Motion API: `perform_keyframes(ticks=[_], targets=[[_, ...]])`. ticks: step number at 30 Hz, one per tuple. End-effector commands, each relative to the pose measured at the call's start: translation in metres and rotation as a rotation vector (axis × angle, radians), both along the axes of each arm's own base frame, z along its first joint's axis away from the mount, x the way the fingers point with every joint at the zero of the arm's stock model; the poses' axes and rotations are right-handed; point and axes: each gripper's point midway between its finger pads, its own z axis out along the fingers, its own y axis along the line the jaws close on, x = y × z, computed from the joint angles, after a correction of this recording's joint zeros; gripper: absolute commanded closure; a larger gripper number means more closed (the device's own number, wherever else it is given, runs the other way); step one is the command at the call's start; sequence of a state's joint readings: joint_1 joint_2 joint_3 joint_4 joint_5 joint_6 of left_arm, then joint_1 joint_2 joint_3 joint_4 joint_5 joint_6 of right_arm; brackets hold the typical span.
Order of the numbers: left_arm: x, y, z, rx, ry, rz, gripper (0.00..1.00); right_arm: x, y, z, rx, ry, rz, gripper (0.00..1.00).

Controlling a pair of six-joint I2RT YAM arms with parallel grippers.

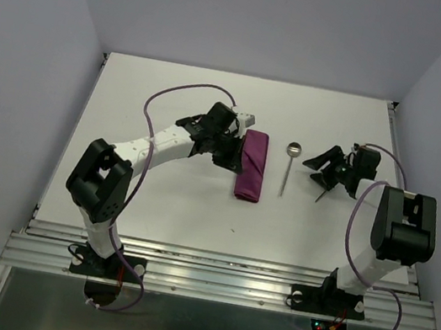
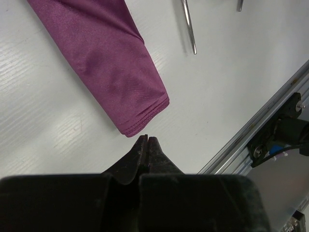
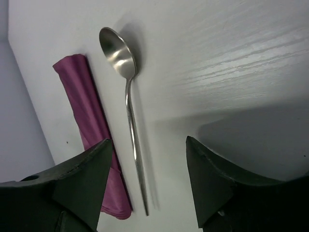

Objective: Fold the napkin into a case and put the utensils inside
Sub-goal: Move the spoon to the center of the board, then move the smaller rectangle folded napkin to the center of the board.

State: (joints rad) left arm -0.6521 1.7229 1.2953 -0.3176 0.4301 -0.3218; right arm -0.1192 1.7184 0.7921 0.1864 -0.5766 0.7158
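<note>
The plum-purple napkin lies folded as a narrow flat case on the white table. My left gripper sits at its left edge. In the left wrist view that gripper is shut on nothing, its tips just short of the case's layered end. A silver spoon lies right of the case, bowl to the far side. My right gripper hovers right of the spoon. In the right wrist view it is open and holds nothing, with the spoon and the napkin ahead. A second thin utensil lies partly under that gripper.
An aluminium rail runs along the table's near edge and shows in the left wrist view. Pale walls enclose the table on three sides. Purple cables loop over both arms.
</note>
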Motion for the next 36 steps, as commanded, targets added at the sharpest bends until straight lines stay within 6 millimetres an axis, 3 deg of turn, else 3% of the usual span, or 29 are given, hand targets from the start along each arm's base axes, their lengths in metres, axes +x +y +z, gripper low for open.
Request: perform_keyframes(ticks=[1,3,9,18,28,36], targets=[[0.002,-0.001,0.020,-0.041,-0.057,-0.021,1.00,0.020,-0.022,0.029,-0.129,-0.093,-0.048,0.35],[0.003,-0.002,0.019,-0.043,-0.057,-0.019,1.00,0.019,-0.028,0.028,-0.176,-0.081,-0.052,0.40],[0.003,-0.003,0.019,-0.049,-0.049,-0.018,1.00,0.018,-0.013,0.031,-0.320,-0.067,0.002,0.49],[0.004,0.000,0.017,-0.033,-0.050,0.002,1.00,0.024,0.033,0.032,-0.632,-0.043,0.148,0.49],[0.001,0.002,0.012,-0.027,-0.043,0.006,1.00,0.030,0.050,0.017,-0.828,0.023,0.242,0.44],[0.000,0.007,0.011,-0.018,-0.048,0.024,1.00,0.049,0.081,0.021,-0.754,-0.044,0.346,0.72]])
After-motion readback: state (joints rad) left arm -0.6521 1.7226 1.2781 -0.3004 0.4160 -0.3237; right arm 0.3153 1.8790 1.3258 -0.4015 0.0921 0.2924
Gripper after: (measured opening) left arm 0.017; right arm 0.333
